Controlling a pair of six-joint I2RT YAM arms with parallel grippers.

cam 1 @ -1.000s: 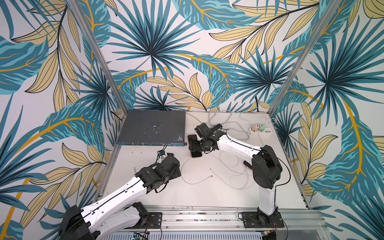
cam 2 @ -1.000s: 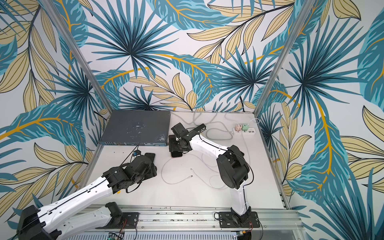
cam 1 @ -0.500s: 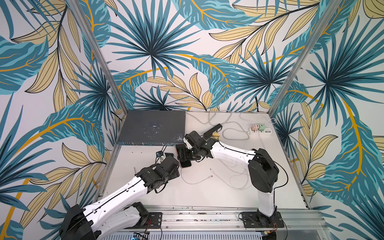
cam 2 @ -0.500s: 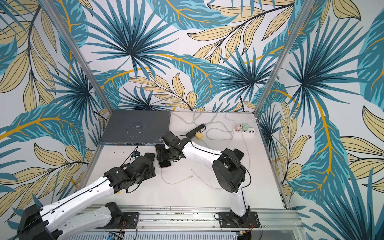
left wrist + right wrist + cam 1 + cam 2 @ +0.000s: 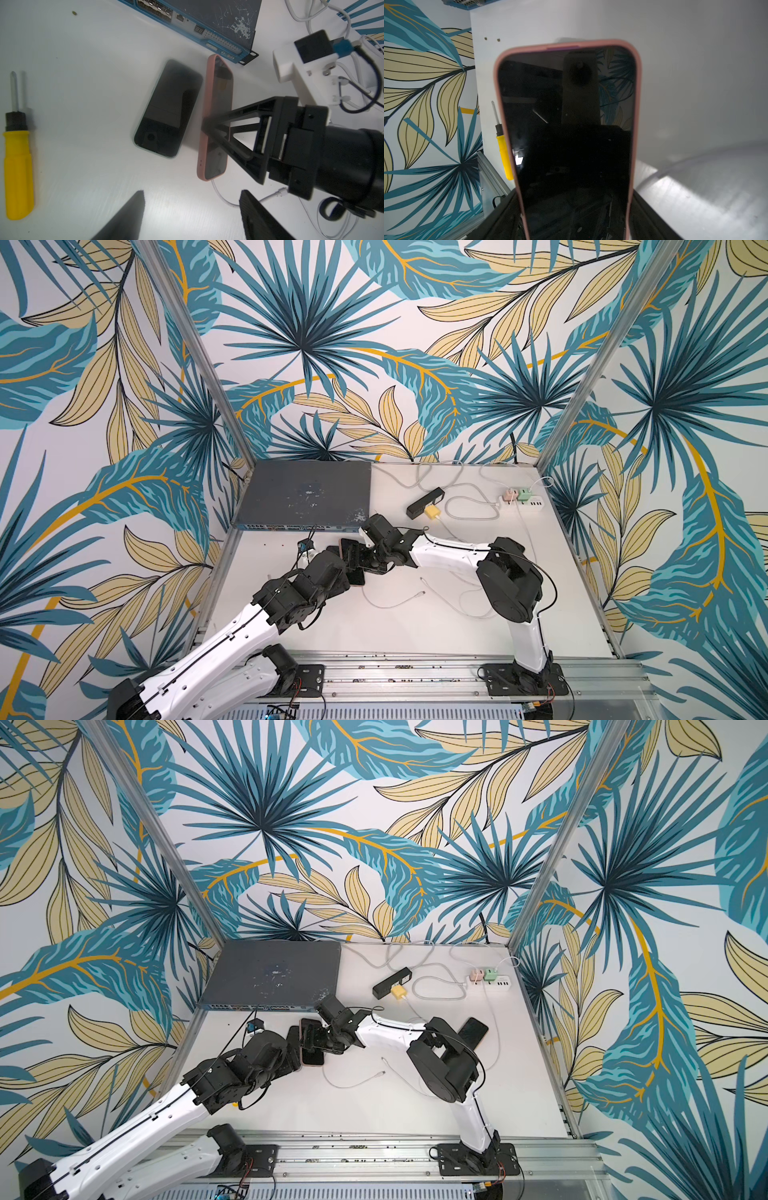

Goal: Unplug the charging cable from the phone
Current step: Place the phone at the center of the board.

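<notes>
At mid-table, between the two arms: a dark-screened, pink-cased phone point(image 5: 218, 93) looks tipped up on one long edge, just beside a flat black phone point(image 5: 168, 110).
Holding tool: the right gripper point(image 5: 217, 131) has its jaws spread wide and closed across the pink-cased phone's width. It grips the phone by its long edges, and the right wrist view shows the phone running out from between the fingers.
Free tool: the left gripper point(image 5: 191, 214) is open and empty, hovering just off the phone's plug end.
Cable: the thin white charging cable point(image 5: 223, 199) enters the phone's lower end and looks still seated. From there it curls away over the white table point(image 5: 83, 83).
Step in hand: the phone is braced and the plug is not yet taken, so this is the approach for the pull.
Next move: the left gripper should probably close on the short plug body right at the case, not on the soft cord. It should then draw straight along the phone's long axis while the right gripper holds firm.
Edges: the corner of the dark grey, blue-fronted network switch point(image 5: 207, 20) is near the phone's far end. The black phone crowds one side.
Open room: bare table behind the plug end, toward the left arm, gives a clear line. The yellow-handled screwdriver point(image 5: 18, 166) lies well apart.
</notes>
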